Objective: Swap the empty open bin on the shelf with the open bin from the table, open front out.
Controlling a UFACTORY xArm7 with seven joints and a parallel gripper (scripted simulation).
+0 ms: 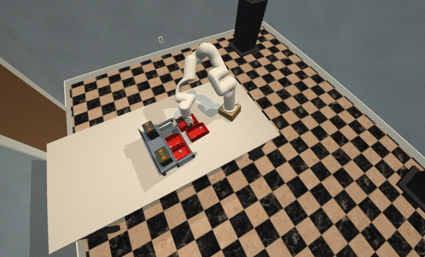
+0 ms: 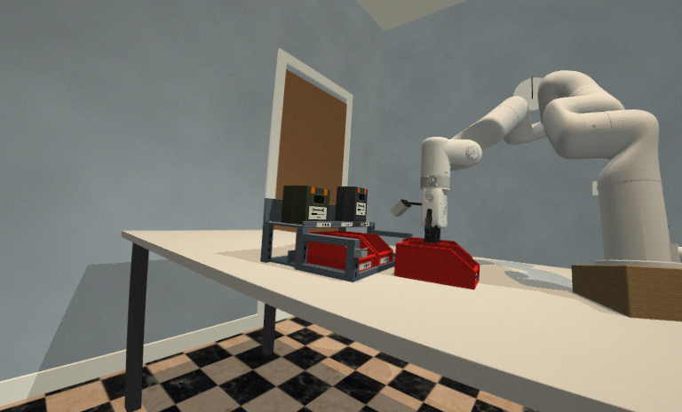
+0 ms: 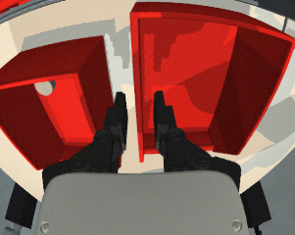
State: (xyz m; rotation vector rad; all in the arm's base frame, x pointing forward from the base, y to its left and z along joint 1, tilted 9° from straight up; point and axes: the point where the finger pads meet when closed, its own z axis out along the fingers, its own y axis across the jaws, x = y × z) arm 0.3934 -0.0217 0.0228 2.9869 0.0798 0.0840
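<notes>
The empty red bin [image 1: 182, 126] [image 3: 196, 54] stands on the table top beside the red bin with parts [image 1: 195, 134] [image 2: 432, 265] [image 3: 73, 117]; a grey round part [image 3: 45, 88] shows in that second bin. A narrow gap lies between them. My gripper [image 1: 189, 124] [image 2: 431, 237] [image 3: 139, 104] points down, partly open, its fingers astride the empty bin's side wall: one finger over the gap, the other over the bin's inside. No contact with the wall shows. The vacant place [image 1: 170, 129] is on the shelf's lower level. In the exterior view the parts bin hides the empty bin.
The grey shelf [image 1: 154, 143] [image 2: 300, 249] holds two more red bins, one [image 1: 173, 139] beside the vacant place and one [image 1: 181, 152] at the end. A dark box [image 1: 152, 133] [image 2: 349, 207] and an olive box [image 1: 162, 158] [image 2: 297, 207] stand on its upper board.
</notes>
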